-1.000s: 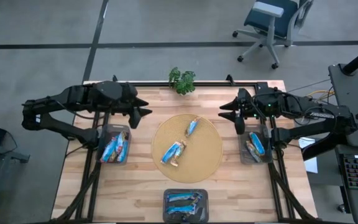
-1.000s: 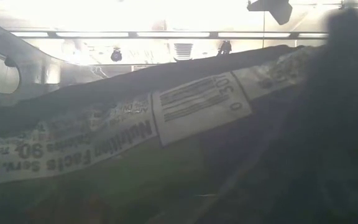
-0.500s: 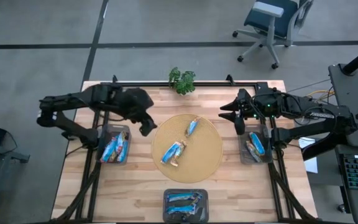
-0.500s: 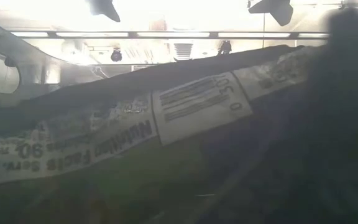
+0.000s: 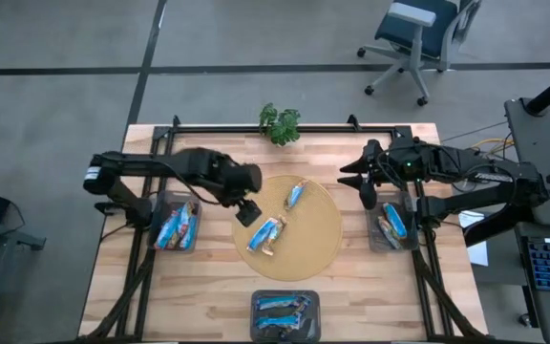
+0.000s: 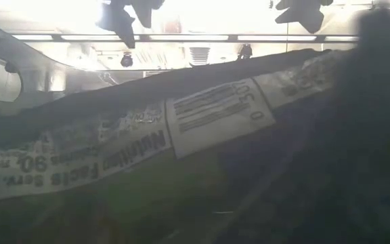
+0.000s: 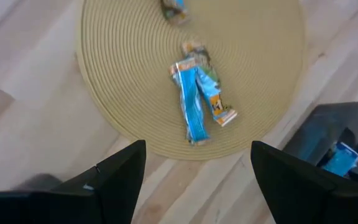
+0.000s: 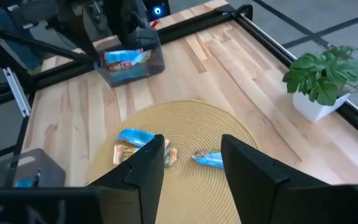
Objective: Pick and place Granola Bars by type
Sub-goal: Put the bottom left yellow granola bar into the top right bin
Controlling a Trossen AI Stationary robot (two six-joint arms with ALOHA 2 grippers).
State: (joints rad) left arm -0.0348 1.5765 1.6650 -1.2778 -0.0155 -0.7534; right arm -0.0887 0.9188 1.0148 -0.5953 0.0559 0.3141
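Note:
Three Granola Bars lie on the round woven mat: a blue pair side by side, one with orange marks, and a single blue one farther back. My left gripper is open and hovers above the mat's left rim, just left of the pair, touching nothing. My right gripper is open and waits above the table to the right of the mat. More bars lie in the three grey bins.
Grey bins with bars stand left, right and at the near edge. A small potted plant stands at the far edge. A black frame borders the table. A wrapper close to the lens blocks most of the low view.
My left arm has swung from above the left bin's far side toward the table's right and near edge, ending over the mat's left rim. It has also come down, dropping into the low view from above. The bars have stayed where they were.

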